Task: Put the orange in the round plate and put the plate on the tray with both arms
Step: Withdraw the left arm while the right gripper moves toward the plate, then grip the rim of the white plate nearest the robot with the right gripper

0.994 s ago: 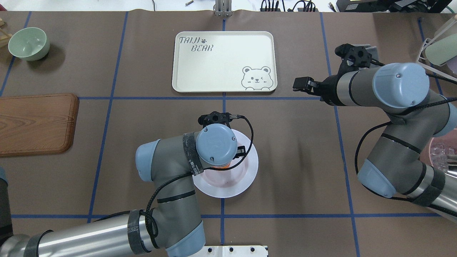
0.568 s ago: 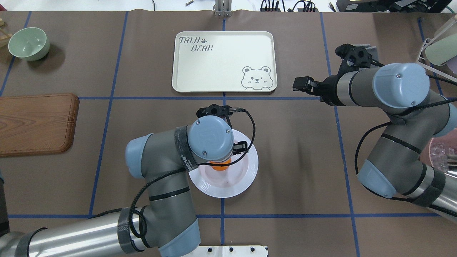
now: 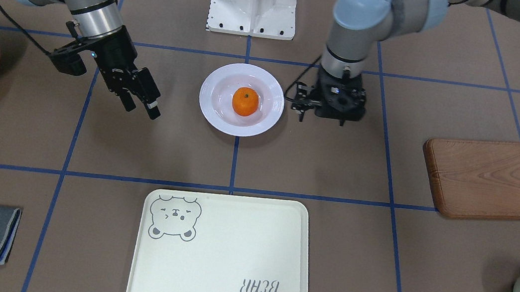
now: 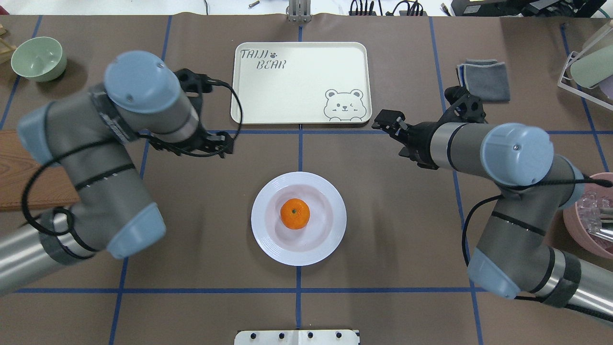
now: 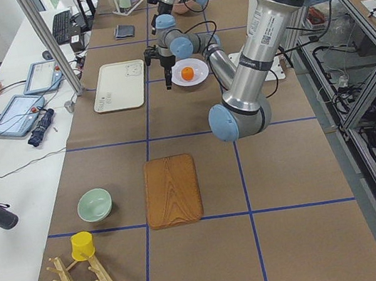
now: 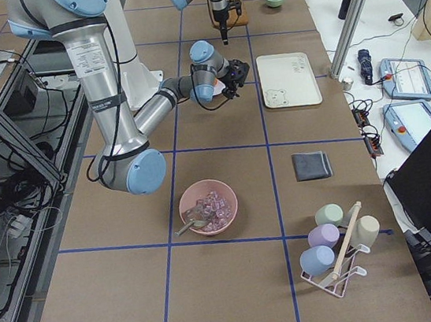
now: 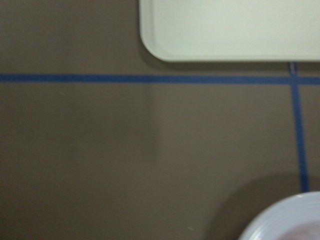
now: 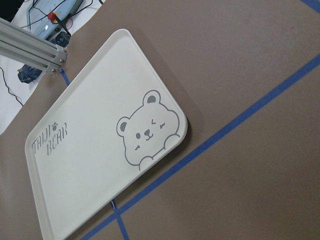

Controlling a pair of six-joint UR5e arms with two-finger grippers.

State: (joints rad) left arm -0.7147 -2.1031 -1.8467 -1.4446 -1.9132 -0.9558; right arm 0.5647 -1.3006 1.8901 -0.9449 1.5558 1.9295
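The orange [image 4: 294, 213] lies loose in the middle of the white round plate [image 4: 268, 239], which stands on the table at centre. The cream tray [image 4: 300, 82] lies beyond it, bare, and its corner [image 7: 225, 30] and bear drawing [image 8: 148, 127] show in the wrist views. My left gripper [image 3: 330, 117] hangs pointing down beside the plate, on the robot's left of it, with its fingers apart and nothing in them. My right gripper [image 3: 142, 106] hovers on the plate's other side, open and holding nothing. The plate's rim [image 7: 285, 220] shows in the left wrist view.
A wooden board [image 3: 484, 178] lies at the robot's left, a pale green bowl [image 4: 38, 58] at the far left corner. A folded grey cloth [image 4: 483, 79] lies far right, a pink bowl [image 4: 591, 223] of clear pieces near right, and a cup rack [image 4: 586, 67] beyond it.
My left arm has risen off the plate and swung left and away, leaving the orange in the plate. My right arm has shifted slightly nearer, uncovering the grey cloth.
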